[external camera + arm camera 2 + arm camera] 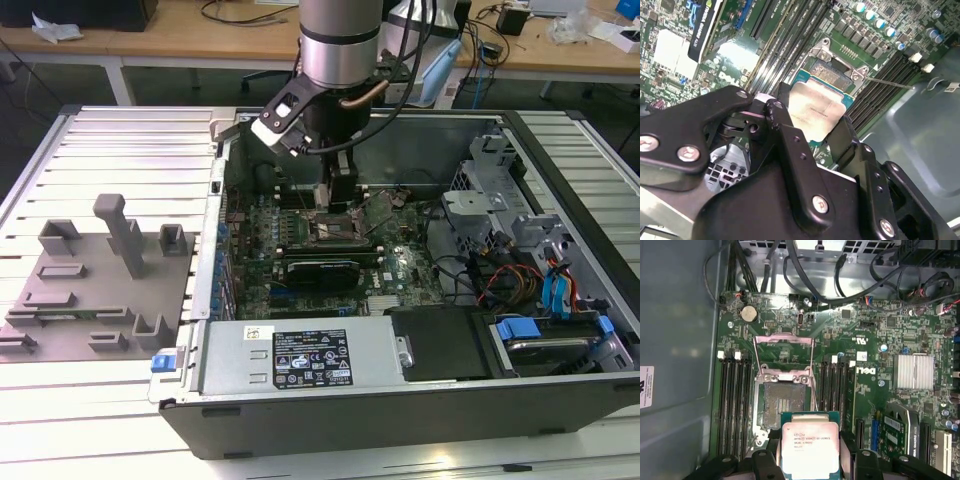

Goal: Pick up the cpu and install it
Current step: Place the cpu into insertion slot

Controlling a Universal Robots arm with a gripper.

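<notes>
Hand [812, 466] grasping cpu [810, 445] near socket [784, 405] | open case [400, 405] on ribbed metal table [130, 145] | wooden desks [170, 40] behind

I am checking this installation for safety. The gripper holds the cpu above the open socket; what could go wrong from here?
1. The cpu, held in the gripper, looks offset from the socket. Lowered so, it may land on the frame or bend contacts.
2. The opened load plate stands close, so the gripper might catch it.
</notes>
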